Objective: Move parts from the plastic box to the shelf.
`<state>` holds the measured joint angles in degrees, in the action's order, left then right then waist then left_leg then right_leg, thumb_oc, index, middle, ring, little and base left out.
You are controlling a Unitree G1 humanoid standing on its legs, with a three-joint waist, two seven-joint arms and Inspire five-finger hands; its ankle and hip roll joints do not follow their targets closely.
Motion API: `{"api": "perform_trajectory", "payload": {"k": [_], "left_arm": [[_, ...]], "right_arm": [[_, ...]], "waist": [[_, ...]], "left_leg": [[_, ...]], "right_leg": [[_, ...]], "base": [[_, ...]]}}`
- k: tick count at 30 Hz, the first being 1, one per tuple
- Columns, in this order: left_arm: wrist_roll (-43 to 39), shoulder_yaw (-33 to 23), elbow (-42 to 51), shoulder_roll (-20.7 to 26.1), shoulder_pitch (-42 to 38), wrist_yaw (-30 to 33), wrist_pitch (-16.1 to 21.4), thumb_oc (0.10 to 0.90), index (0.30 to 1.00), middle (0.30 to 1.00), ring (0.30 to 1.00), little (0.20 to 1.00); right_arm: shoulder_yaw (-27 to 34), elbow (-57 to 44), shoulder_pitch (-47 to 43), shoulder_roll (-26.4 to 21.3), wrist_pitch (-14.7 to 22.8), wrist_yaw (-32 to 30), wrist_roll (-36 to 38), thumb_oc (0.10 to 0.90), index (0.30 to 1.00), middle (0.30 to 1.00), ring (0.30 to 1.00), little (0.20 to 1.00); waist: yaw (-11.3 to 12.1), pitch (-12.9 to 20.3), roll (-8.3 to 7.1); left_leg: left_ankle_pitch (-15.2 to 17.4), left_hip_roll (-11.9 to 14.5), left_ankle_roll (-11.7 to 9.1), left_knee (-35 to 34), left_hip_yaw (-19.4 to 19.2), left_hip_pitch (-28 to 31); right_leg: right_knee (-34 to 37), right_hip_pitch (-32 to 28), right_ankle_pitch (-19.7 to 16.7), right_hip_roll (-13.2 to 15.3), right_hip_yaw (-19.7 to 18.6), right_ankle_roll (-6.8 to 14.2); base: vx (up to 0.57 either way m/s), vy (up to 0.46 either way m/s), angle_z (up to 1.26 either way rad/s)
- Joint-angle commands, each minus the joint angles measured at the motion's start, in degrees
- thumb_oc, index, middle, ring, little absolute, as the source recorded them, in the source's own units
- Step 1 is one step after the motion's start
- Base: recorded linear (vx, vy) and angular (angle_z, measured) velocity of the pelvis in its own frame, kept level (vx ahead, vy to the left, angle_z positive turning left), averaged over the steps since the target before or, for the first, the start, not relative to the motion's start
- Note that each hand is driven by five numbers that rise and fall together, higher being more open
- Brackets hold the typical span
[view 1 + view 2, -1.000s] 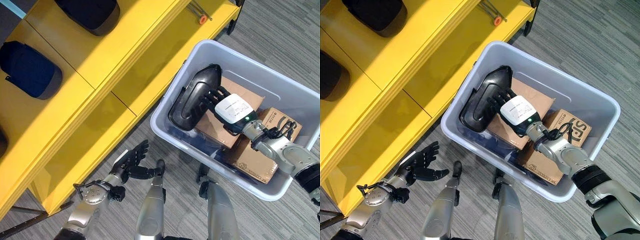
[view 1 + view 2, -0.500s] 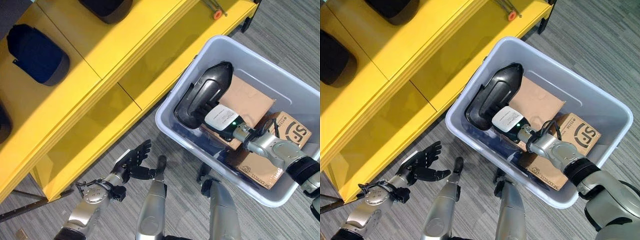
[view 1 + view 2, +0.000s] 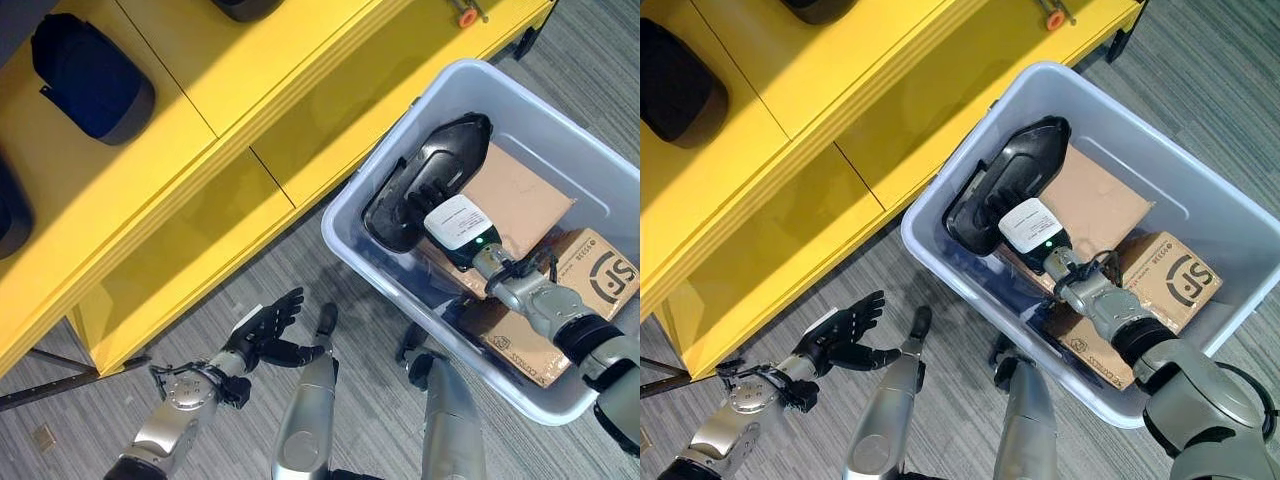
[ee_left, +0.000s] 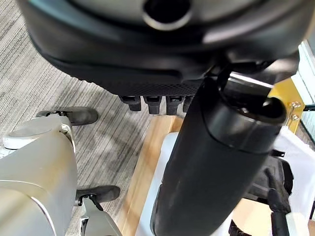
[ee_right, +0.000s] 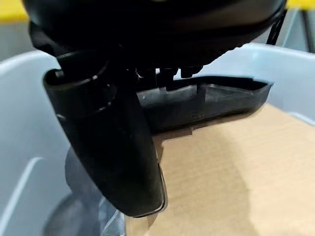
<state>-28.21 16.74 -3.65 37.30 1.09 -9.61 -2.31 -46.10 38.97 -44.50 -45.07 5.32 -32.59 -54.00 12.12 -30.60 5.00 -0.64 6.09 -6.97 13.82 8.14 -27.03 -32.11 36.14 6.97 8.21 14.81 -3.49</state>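
A black moulded plastic part [image 3: 440, 150] leans against the near left wall of the pale grey plastic box [image 3: 345, 235], partly on brown cardboard. My right hand [image 3: 455, 218], with a white cover on its back, reaches into the box. Its straight fingers [image 3: 424, 194] lie in the part's hollow. In the right wrist view the thumb [image 5: 113, 157] stands out beside the part [image 5: 211, 98] without closing on it. My left hand [image 3: 265, 328] hovers open, fingers spread, low over the carpet before the yellow shelf [image 3: 200, 130].
Two cardboard boxes [image 3: 520, 195] [image 3: 590, 280] lie in the plastic box under and beside my right arm. Dark rounded parts [image 3: 95, 80] [image 3: 10, 210] sit on the shelf's upper level. The lower shelf level [image 3: 190, 240] faces the box's left wall.
The whole picture has shifted, so the camera moved. My right hand's fingers stay on the black part in the box. The left hand keeps its open pose.
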Motion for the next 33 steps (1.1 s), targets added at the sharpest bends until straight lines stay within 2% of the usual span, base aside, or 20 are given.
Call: {"api": "perform_trajectory", "payload": {"k": [1, 17, 20, 21, 22, 23, 27, 29, 33], "left_arm": [[0.2, 1.1, 5.5, 1.0, 1.1, -2.2, 3.2, 0.900, 1.000, 1.000, 1.000, 1.000], [-1.7, 1.9, 5.6, 0.4, 1.1, -2.4, 3.7, 0.900, 1.000, 1.000, 1.000, 1.000], [-1.8, 2.1, 5.6, 0.4, 1.0, -2.4, 3.7, 0.900, 1.000, 1.000, 1.000, 1.000], [-1.8, 2.4, 5.4, 0.3, 1.3, -2.3, 3.7, 0.900, 1.000, 1.000, 1.000, 1.000], [-1.8, 2.1, 5.4, 0.3, 0.9, -2.3, 3.8, 0.900, 1.000, 1.000, 1.000, 1.000], [-1.9, 2.3, 5.3, 0.5, 1.2, -2.4, 3.6, 0.900, 1.000, 1.000, 1.000, 1.000], [-0.7, 2.4, 4.8, 1.1, 0.7, -3.0, 4.1, 0.900, 1.000, 1.000, 1.000, 1.000], [-0.6, 2.5, 4.7, 1.3, 0.7, -3.3, 4.0, 0.900, 1.000, 1.000, 1.000, 1.000], [0.0, 2.7, 5.3, 2.1, 0.7, -3.3, 3.6, 0.900, 1.000, 1.000, 1.000, 1.000]], "right_arm": [[5.4, 0.0, -7.3, -2.6, -3.8, -7.4, 1.7, 0.900, 1.000, 1.000, 1.000, 1.000], [4.3, 5.9, -8.9, -4.8, -7.6, -7.3, 3.6, 0.900, 1.000, 1.000, 1.000, 1.000], [3.5, 7.0, -9.7, -4.8, -8.0, -5.4, 3.9, 0.900, 1.000, 1.000, 1.000, 1.000], [3.0, 7.4, -9.3, -4.8, -8.0, -5.0, 3.7, 0.900, 1.000, 1.000, 1.000, 1.000], [2.5, 7.9, -10.0, -4.8, -7.8, -4.3, 3.2, 0.900, 1.000, 1.000, 1.000, 1.000], [1.8, 8.5, -9.9, -4.7, -7.4, -4.0, 1.9, 0.900, 1.000, 1.000, 1.000, 1.000], [-2.4, 9.7, -12.8, -5.1, -5.2, -2.0, -7.4, 0.900, 1.000, 1.000, 1.000, 1.000], [-4.4, 9.5, -13.3, -5.4, -5.3, -1.8, -10.1, 0.900, 1.000, 1.000, 1.000, 1.000], [-7.4, 9.5, -14.8, -5.7, -7.0, 0.5, -10.8, 0.900, 1.000, 1.000, 1.000, 1.000]], "waist": [[-0.1, 0.8, 3.83], [-1.3, 0.8, 5.36], [-1.2, 0.8, 5.40], [-1.6, 0.8, 4.85], [-1.2, 0.8, 5.32], [-1.5, 0.8, 4.71], [-0.9, 0.8, 4.53], [-0.6, 0.8, 4.37], [0.1, 0.8, 3.94]], "left_leg": [[-8.9, 0.4, 4.3, -7.4, -2.9, -2.3], [-8.8, 0.3, 4.2, -7.2, -4.5, -1.8], [-8.9, 0.4, 4.1, -7.3, -4.6, -1.8], [-7.7, -0.3, 3.8, -7.3, -4.5, -0.5], [-8.9, 0.4, 4.1, -7.4, -4.7, -1.7], [-7.7, -0.4, 3.7, -7.3, -4.5, -0.4], [-7.8, -0.3, 3.7, -7.2, -4.4, -0.6], [-7.9, -0.3, 3.7, -7.2, -4.3, -0.7], [-8.0, -0.2, 3.8, -7.1, -3.9, -1.2]], "right_leg": [[-10.0, -4.9, 10.0, -1.6, -2.9, 2.2], [-11.8, -3.6, 11.0, -1.0, -4.0, 1.7], [-11.9, -3.4, 11.1, -1.0, -4.0, 1.7], [-12.2, -4.6, 12.6, -0.4, -4.7, 2.1], [-11.9, -3.4, 11.2, -0.8, -4.0, 1.7], [-12.2, -4.7, 12.7, -0.3, -4.6, 2.1], [-12.5, -4.6, 12.8, -0.1, -4.1, 2.1], [-12.5, -4.6, 12.8, 0.0, -3.9, 2.1], [-12.5, -4.5, 12.5, 0.0, -3.3, 2.1]], "base": [[0.01, 0.027, -0.06], [0.00, 0.031, -0.03], [0.02, -0.004, 0.00], [0.00, 0.000, 0.00], [0.06, -0.033, 0.06], [-0.01, -0.027, 0.03], [0.00, -0.041, 0.00], [-0.01, -0.045, 0.01], [-0.01, -0.055, 0.03]]}}
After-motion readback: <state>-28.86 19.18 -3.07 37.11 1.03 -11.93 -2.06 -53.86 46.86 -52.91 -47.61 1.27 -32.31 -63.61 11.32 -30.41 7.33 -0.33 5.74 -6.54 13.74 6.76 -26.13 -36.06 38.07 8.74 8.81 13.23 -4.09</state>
